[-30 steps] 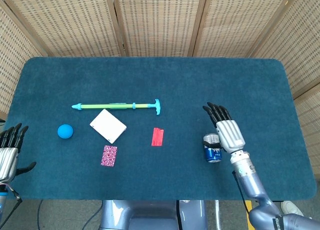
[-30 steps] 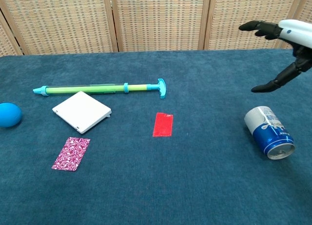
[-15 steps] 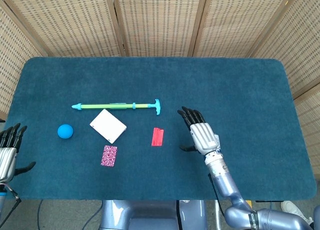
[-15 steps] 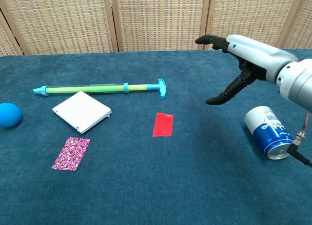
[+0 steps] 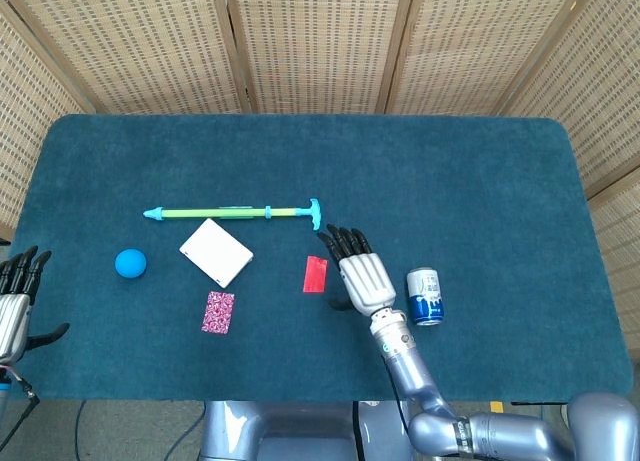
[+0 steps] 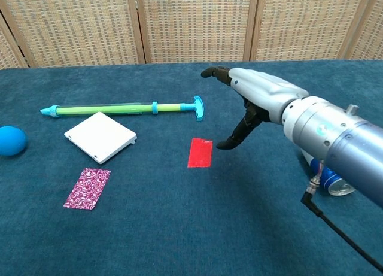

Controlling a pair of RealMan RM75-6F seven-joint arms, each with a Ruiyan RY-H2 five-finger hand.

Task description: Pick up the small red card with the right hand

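Note:
The small red card (image 5: 315, 274) (image 6: 200, 152) lies flat on the blue table cloth, near the middle. My right hand (image 5: 358, 271) (image 6: 248, 102) hovers just right of the card, fingers spread and empty, thumb hanging down toward the cloth. It does not touch the card. My left hand (image 5: 14, 303) stays at the table's left edge in the head view, fingers apart, holding nothing.
A green and cyan rod (image 5: 232, 213) lies behind the card. A white square box (image 5: 216, 251), a pink patterned card (image 5: 218, 312) and a blue ball (image 5: 130, 263) sit to the left. A blue can (image 5: 425, 296) lies right of my right hand.
My right hand has swept left from above the can to just beside the red card. The can is uncovered again in the head view. The left hand barely moved.

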